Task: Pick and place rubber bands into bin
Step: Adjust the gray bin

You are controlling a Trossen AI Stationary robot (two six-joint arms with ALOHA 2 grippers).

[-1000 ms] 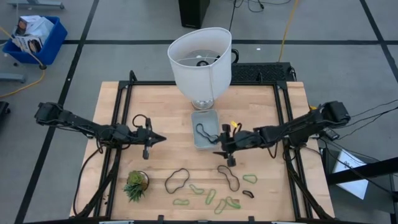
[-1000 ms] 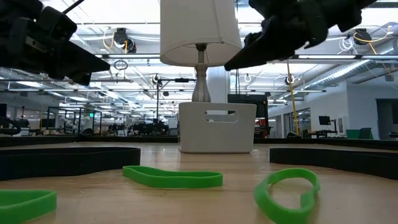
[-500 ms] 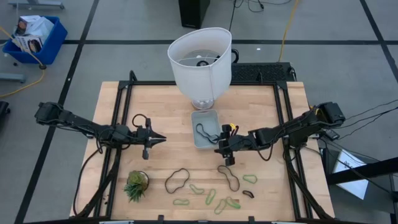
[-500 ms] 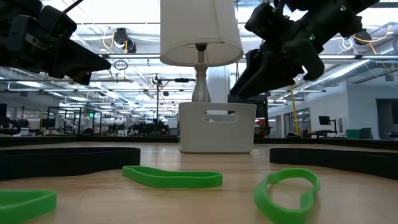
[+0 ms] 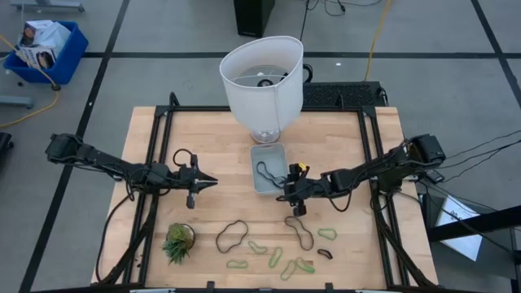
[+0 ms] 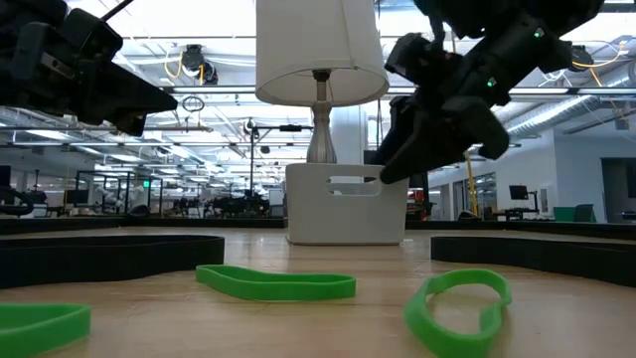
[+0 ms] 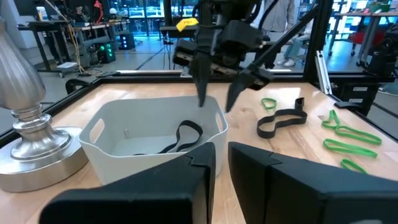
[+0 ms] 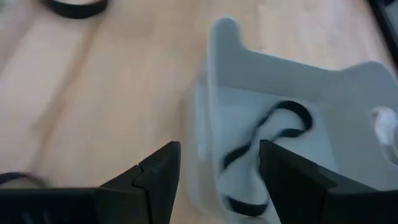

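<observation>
The right tool [image 5: 286, 194] hangs with its fingers spread and empty just beside the near right corner of the bin [image 5: 257, 155], above the wooden table [image 5: 220, 146]. Behind the bin, farther from this tool, stands the big white lampshade [image 5: 260, 77] on its silver base. The left tool [image 5: 207, 181] waits well off on the bin's other side, its fingers [image 7: 205, 163] standing a narrow slit apart with nothing between them. Inside the bin, close beside the right tool, lies one large dark rubber band [image 5: 268, 172]. On the front of the table, nearer than the right tool, lie two more large dark bands [image 5: 232, 235] [image 5: 299, 233], several light green bands [image 5: 275, 257] and one small dark band [image 5: 324, 253], with a small potted plant [image 5: 177, 241] off to the side. As I judge it, one band is delivered and the bin is to be shifted next: the right tool should come down over the bin's right wall and pinch it.
</observation>
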